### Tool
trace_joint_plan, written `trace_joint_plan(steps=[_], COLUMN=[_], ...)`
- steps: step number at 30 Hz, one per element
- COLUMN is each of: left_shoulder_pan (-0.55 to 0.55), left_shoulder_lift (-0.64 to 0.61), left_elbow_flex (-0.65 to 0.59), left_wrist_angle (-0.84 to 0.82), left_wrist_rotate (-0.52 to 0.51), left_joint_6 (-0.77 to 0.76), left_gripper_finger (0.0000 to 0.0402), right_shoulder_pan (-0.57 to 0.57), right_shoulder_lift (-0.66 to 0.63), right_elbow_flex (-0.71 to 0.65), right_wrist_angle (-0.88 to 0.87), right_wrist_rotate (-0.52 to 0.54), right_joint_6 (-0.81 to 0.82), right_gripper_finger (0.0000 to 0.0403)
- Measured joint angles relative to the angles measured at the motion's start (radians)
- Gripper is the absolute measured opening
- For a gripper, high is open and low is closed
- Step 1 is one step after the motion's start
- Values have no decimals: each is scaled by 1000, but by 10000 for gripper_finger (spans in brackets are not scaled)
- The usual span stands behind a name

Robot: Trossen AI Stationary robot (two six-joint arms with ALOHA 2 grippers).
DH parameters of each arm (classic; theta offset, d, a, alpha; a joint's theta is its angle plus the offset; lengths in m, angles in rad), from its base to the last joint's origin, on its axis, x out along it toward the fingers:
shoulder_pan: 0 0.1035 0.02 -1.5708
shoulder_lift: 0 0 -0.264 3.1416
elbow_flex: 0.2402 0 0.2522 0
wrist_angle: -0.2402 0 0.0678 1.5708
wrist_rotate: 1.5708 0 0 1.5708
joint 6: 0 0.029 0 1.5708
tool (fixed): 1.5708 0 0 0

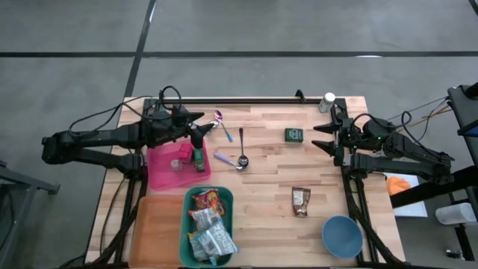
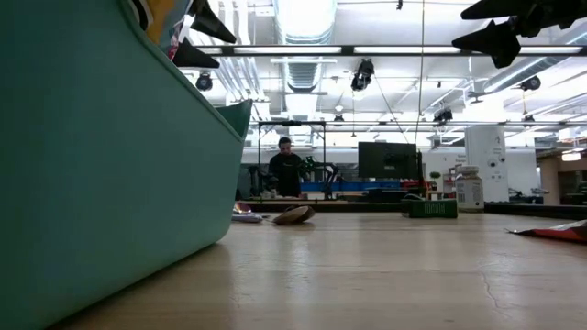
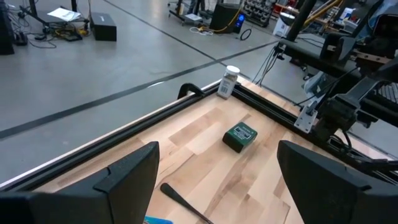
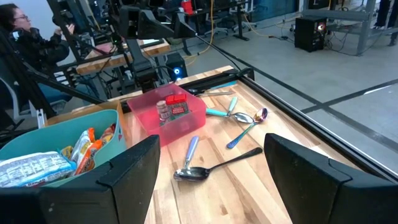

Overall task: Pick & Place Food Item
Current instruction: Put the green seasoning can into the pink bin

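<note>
left gripper (image 1: 200, 128) hangs with its jaws spread wide and nothing between them, up over the far edge of the pink bin (image 1: 160, 173), and its wrist view looks past both dark fingers (image 3: 127, 177) across bare wood to the green box (image 3: 240, 137) and the small white bottle (image 3: 229, 81) at the table's far rail. right gripper (image 1: 326, 136) is over on the other side, jaws apart too and empty, hovering above the table near the far right corner, just beside that white bottle and a little way from the green box. inside the pink bin stand a small red-topped container (image 4: 177, 104) and a little jar (image 4: 162, 110), upright, side by side. between the two arms lie the spoons: a purple one (image 1: 220, 119), a black-handled one (image 1: 241, 148) and a blue-handled one (image 1: 224, 158), loosely fanned on the wood. nearer the front, the food item, a brown snack packet (image 1: 300, 201), lies flat on the table, well apart from both grippers. the teal bin (image 1: 228, 224) is packed with wrapped snacks, touching the orange tray (image 1: 155, 232) on its left, and a blue bowl (image 1: 342, 236) sits at the front right corner. far off in the room a person (image 2: 285, 171) stands at a bench
</note>
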Motion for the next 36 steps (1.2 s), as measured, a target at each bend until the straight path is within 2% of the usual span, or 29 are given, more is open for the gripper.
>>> trace_joint_plan(steps=[16,23,29,36], left_shoulder_pan=[0,0,0,0], left_shoulder_lift=[0,0,0,0], left_elbow_flex=[0,0,0,0], left_wrist_angle=[-1,-1,-1,-2], left_wrist_rotate=[0,0,0,0], left_joint_6=[0,0,0,0], left_gripper_finger=[329,329,329,329], right_shoulder_pan=[0,0,0,0], right_shoulder_lift=[0,0,0,90], right_elbow_flex=[0,0,0,5], right_wrist_angle=[0,2,2,157], right_wrist_rotate=[0,6,6,13], right_joint_6=[0,-127,-148,-135], right_gripper_finger=[286,286,286,286])
